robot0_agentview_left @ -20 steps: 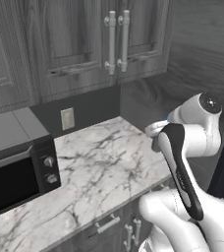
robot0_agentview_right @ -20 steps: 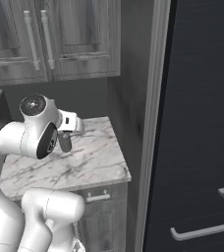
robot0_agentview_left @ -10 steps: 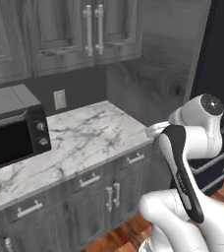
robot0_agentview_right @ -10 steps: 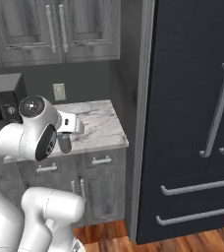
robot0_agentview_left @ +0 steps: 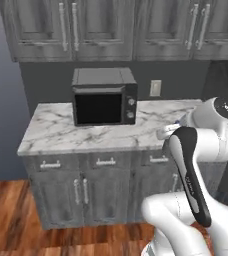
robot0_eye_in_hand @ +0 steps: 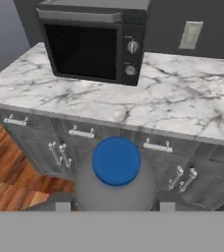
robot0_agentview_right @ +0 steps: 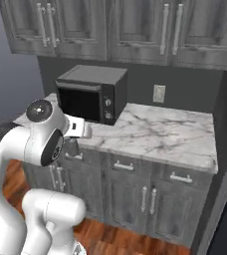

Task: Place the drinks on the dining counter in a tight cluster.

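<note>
Base rotation is what has changed over the last second: the dark fridge doors that filled the right base view are gone, and both base views now face the black boxy microwave (robot0_agentview_left: 105,96) on the marble counter with grey cabinet drawers (robot0_agentview_right: 160,134). That is the camera moving with the base, not the things.

Small grey bottle with a round blue cap (robot0_eye_in_hand: 116,170) sits between the two dark fingertips in the hand view, cap toward the camera. Gripper (robot0_eye_in_hand: 115,206) is partly closed and stays that way; I read it as clamped on the bottle. The arm holds it out in front of the counter's front edge, over the wood floor (robot0_agentview_left: 16,210), not resting on anything.

In the right base view the wrist hangs near the counter's left front corner.

Judgement: this is mid-carry. The marble top ahead has the microwave and drawers, so it's the wrong counter. Base needs to keep driving before any release. Main risk: bottle slipping during the turn.
</note>
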Controlling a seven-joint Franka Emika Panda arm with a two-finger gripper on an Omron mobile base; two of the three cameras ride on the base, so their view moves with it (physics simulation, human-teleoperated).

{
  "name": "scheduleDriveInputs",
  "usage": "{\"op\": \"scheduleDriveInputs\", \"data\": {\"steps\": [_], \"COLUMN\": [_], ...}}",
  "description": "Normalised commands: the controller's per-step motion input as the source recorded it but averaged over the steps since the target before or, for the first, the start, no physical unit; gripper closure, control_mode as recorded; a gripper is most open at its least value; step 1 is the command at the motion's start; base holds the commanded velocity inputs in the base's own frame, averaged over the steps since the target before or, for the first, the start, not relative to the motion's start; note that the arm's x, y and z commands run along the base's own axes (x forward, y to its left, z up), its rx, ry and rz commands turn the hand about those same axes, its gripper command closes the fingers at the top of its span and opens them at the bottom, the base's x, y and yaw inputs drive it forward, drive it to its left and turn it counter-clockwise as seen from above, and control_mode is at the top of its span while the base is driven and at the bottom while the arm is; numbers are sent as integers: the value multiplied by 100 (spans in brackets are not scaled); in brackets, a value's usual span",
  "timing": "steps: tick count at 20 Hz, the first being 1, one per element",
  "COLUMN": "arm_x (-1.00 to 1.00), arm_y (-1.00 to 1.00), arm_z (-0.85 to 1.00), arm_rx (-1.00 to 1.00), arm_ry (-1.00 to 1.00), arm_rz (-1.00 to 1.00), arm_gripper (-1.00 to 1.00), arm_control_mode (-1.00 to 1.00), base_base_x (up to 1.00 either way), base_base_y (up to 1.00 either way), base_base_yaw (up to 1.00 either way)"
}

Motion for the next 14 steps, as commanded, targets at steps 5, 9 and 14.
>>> {"op": "scheduleDriveInputs", "data": {"steps": [5,9,14], "arm_x": [0,0,0], "arm_y": [0,0,0], "arm_z": [0,0,0], "arm_rx": [0,0,0], "arm_ry": [0,0,0], "arm_rz": [0,0,0], "arm_gripper": [100,100,100], "arm_control_mode": [100,100,100], "base_base_x": [3,36,47], "base_base_y": [40,29,27], "base_base_yaw": [97,93,91]}}
